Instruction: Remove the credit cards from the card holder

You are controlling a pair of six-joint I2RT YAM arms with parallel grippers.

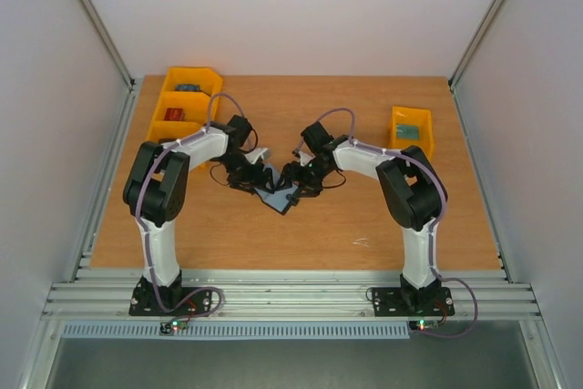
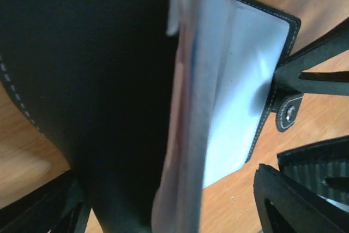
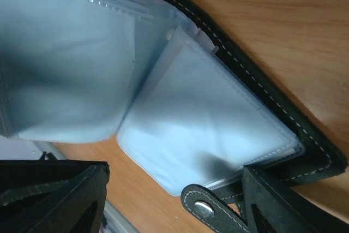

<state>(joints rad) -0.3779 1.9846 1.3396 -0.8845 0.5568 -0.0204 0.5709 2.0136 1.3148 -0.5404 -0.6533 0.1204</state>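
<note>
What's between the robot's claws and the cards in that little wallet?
Only the card holder's own clear sleeves: the cards sit inside them, only one reddish card edge showing. The left gripper and right gripper are right at the open holder; nothing else visible intervenes.

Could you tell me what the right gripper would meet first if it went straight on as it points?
Most likely the pale blue-grey inner sleeve of the open black bifold card holder, directly ahead of the right gripper; depth is unclear.

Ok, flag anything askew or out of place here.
The card holder lies splayed open on the table, one black cover tipped up on edge, its clear sleeves fanned loose. Nothing looks spilled or damaged.
</note>
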